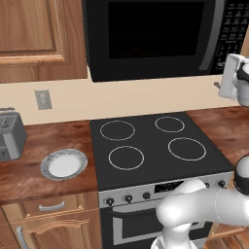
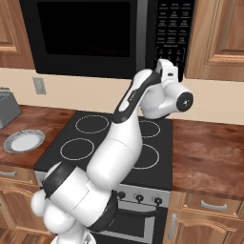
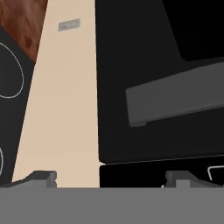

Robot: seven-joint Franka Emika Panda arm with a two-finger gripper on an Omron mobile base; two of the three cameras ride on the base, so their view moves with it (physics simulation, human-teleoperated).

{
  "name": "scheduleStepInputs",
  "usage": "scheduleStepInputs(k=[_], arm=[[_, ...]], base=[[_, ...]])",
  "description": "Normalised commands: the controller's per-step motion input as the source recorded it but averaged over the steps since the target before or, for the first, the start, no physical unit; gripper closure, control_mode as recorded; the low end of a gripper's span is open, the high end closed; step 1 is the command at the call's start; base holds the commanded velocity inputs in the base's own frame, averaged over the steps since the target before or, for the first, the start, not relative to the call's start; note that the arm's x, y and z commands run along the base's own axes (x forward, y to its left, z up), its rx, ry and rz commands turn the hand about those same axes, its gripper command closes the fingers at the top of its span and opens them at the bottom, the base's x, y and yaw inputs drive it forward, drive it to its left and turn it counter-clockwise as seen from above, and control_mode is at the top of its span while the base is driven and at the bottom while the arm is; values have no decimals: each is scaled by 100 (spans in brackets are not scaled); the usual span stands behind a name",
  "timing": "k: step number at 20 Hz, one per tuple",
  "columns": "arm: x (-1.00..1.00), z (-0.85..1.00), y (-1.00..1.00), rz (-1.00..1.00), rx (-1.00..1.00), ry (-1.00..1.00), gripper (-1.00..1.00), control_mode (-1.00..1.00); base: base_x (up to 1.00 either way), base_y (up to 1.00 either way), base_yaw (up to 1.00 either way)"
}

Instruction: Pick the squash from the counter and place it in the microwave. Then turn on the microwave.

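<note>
Microwave [image 1: 151, 39] is mounted above the black stovetop [image 1: 155, 146], betw. wooden cabinets; its dark glass door is seen closed, w/ the long grey handle [image 1: 219, 34] beside the keypad [image 2: 174, 28]. The gripper [image 3: 111, 178] is raised up to the microwave's level, near the handle and keypad side. In the hand view the two fingertips [image 3: 43, 177] are set wide apart w/ nothing betw. them, and the handle is seen as a grey bar close in front. The counter [image 1: 48, 141] is laid on both sides of the stovetop. On its left part a grey-rimmed white plate [image 1: 46, 163] is placed, nothing on it, and a small grey toaster [image 1: 9, 133] is stood farther left, against the wall. An outlet [image 1: 43, 99] is fixed on the beige wall above. Where the squash is lying cannot be told.
</note>
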Motion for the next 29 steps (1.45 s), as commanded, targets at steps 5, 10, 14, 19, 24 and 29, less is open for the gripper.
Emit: scheduleStepInputs(k=[5,10,14,19,24,29], arm=[[11,-1,-6,0,0,0,-100,-100],[9,-2,-8,0,0,0,-100,-100],[7,-6,-7,0,0,0,-100,-100],[8,-6,-5,0,0,0,-100,-100],[11,-2,-7,0,0,0,-100,-100],[7,-11,-5,0,0,0,-100,-100]], base=[[0,0,0],[0,0,0],[0,0,0],[0,0,0],[0,0,0],[0,0,0]])
